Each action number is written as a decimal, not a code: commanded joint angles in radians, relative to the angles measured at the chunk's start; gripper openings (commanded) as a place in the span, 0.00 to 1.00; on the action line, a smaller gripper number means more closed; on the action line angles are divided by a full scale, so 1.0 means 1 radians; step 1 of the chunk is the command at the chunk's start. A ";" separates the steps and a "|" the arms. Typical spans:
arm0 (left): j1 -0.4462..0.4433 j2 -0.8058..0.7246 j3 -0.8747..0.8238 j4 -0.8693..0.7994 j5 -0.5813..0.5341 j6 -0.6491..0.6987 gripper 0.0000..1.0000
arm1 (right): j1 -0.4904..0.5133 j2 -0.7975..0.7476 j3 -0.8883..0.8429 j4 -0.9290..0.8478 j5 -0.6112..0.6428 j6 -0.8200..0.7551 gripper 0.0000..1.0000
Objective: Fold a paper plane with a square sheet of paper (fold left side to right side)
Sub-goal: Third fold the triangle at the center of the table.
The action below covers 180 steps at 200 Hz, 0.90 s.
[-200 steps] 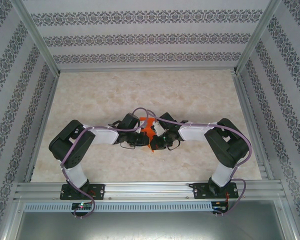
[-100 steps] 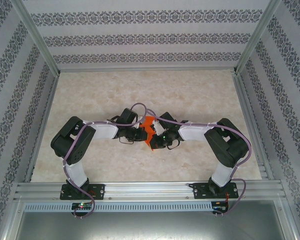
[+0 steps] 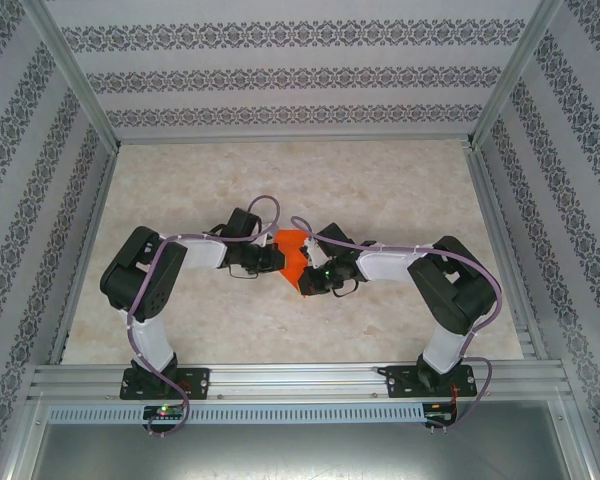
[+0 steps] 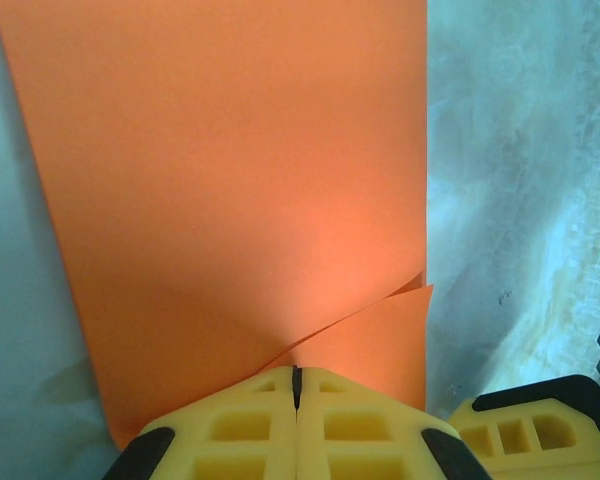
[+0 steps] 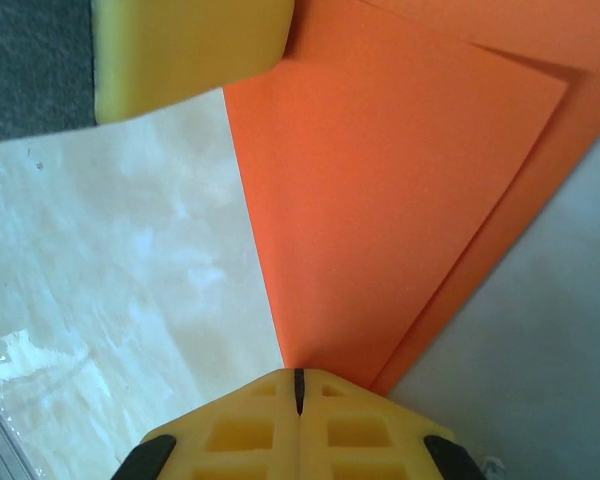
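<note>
the scene is being lit brightly and evenly, with only soft shadows being cast. pale glare is being reflected off the table (image 5: 100, 280) at the right wrist view's lower left.

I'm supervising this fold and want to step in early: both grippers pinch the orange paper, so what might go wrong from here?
1. The left gripper and right gripper are both shut on the thin orange sheet; pulling apart may tear it or slip it free.
2. In the right wrist view its two layers sit offset, so a crease pressed now would likely run crooked.
3. The grippers sit close together and might collide.
</note>
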 commanded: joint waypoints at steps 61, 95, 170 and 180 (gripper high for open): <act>0.152 0.045 0.016 -0.019 -0.232 0.097 0.09 | -0.005 0.049 -0.051 -0.226 0.054 -0.018 0.00; 0.158 -0.017 0.005 -0.013 -0.195 0.096 0.10 | -0.005 0.048 -0.047 -0.221 0.053 -0.013 0.00; -0.020 -0.196 -0.055 0.041 -0.090 0.019 0.12 | -0.005 0.048 -0.039 -0.209 0.053 0.000 0.00; -0.054 -0.175 -0.043 0.047 -0.092 0.012 0.12 | -0.004 0.049 -0.040 -0.207 0.051 0.001 0.00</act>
